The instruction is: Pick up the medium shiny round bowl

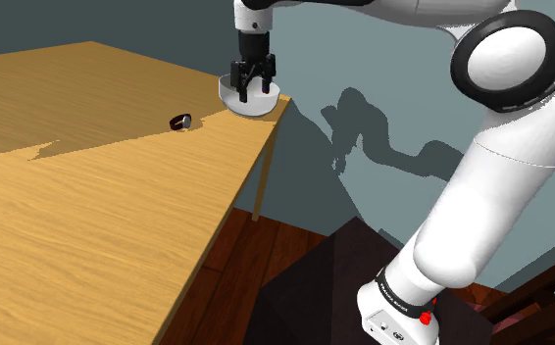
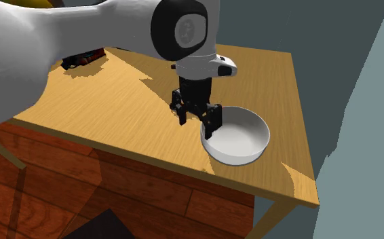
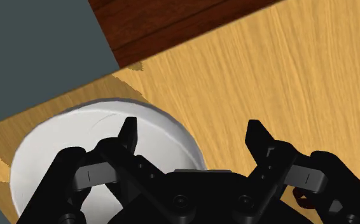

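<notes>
Mid-frame in the second exterior view, the fingers (image 2: 212, 126) stand wide apart, empty, astride the rim of the white bowl (image 2: 241, 139).

Wooden desk (image 1: 89, 225) carrying several things.
A white round bowl (image 1: 256, 106) sits close to one corner, right by the edge. A small dark object (image 1: 180, 122) lies apart from it toward the shoulder view's left, on the light, grained top.
</notes>
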Robot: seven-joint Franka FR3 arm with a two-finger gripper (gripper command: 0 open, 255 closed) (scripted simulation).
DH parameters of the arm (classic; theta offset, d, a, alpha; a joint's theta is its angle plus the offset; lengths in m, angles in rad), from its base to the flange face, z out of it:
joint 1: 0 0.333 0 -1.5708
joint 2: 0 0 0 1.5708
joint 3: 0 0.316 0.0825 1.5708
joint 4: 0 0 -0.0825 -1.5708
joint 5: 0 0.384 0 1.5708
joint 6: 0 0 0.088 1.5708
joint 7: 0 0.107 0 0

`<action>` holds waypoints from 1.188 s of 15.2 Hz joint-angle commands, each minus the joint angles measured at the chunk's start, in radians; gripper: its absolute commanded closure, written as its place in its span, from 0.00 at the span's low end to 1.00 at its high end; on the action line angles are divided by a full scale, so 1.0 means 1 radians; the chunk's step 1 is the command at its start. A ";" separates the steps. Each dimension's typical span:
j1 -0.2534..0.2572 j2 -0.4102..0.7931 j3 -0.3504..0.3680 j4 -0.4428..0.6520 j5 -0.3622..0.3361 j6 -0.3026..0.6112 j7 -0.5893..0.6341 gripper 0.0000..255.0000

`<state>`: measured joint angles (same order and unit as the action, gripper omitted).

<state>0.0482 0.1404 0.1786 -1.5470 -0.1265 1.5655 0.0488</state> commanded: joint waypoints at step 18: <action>0.043 0.317 0.006 0.351 -0.036 -0.037 0.028 1.00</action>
<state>0.0914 0.4577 0.1845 -1.1942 -0.1626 1.5274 0.0767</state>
